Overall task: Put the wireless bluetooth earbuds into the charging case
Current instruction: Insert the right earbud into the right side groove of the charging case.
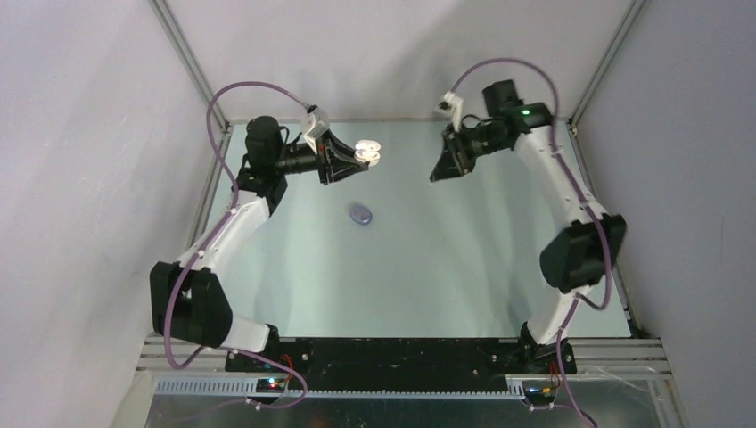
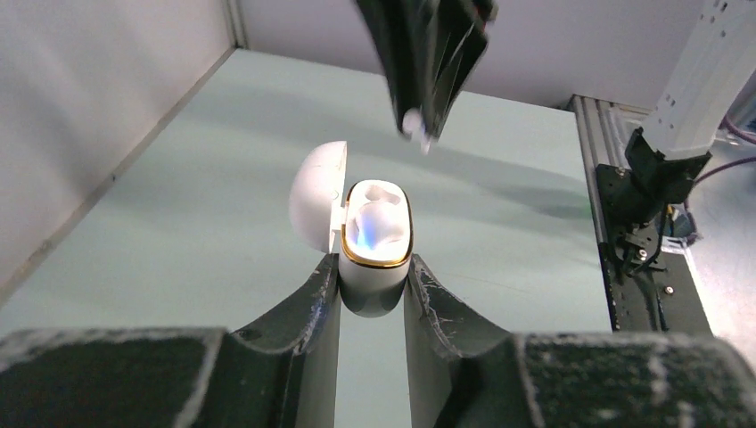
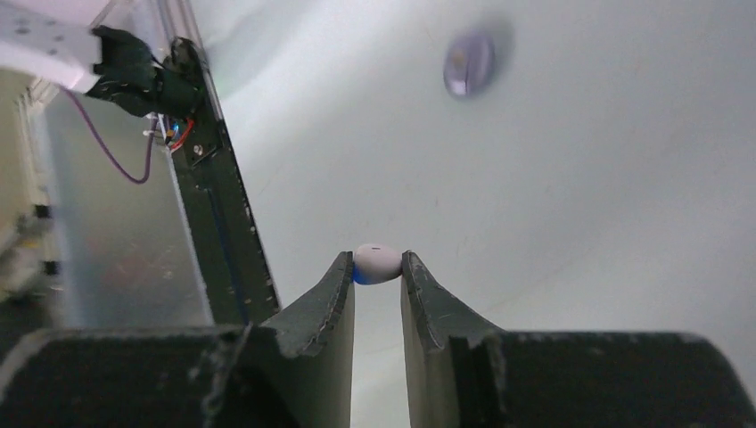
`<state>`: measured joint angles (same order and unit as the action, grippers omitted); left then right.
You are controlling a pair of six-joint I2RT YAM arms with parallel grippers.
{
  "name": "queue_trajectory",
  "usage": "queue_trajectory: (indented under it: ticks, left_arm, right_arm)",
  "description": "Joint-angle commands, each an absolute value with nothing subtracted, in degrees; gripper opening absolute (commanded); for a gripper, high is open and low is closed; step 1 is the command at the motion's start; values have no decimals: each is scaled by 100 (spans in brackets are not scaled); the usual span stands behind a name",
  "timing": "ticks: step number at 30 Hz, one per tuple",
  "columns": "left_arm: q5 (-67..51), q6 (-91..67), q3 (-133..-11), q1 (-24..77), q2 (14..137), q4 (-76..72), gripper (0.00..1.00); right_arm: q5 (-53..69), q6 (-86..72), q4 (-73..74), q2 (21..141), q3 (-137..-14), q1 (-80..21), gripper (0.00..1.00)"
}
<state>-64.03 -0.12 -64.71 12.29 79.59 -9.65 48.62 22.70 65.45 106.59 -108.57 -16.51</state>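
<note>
**Two robot arms face each other over a table, one holding a case, the other an earbud**

A pale green table [image 1: 446,267] fills the view from above. The left arm [image 1: 232,223] and right arm [image 1: 571,196] both reach toward its far edge, their tips near each other but apart. The left gripper [image 2: 374,267] is clamped on a white charging case [image 2: 375,290], held up off the table with its lid swung open to one side. A closed purple case [image 1: 361,213] lies alone on the table below them. The right gripper [image 3: 377,265] pinches a white earbud [image 3: 377,262] between its fingertips, off to the side of the open case.
</note>
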Motion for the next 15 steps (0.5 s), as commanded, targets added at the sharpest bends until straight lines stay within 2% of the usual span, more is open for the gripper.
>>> queue_trajectory:
  ticks: [1, 5, 8, 15]
  left_arm:
    - [-7201, -422, -6864, 1205, 8251, -2270, 0]
    - [-7586, -988, -6941, 1214, 8508, -3166, 0]
    - [-7770, -1374, -6856, 1248, 8579, -3783, 0]
    - [-7976, -1178, -6507, 1286, 8390, -4185, 0]
  right_arm:
    - [6592, 4522, 6345, 9711, -11120, -1470, 13]
    - [7022, 6263, 6109, 9099, -10973, -1589, 9]
    - [6681, 7453, 6064, 8639, -10732, -2009, 6]
    - [6313, 8474, 5206, 8064, -9919, -2682, 4]
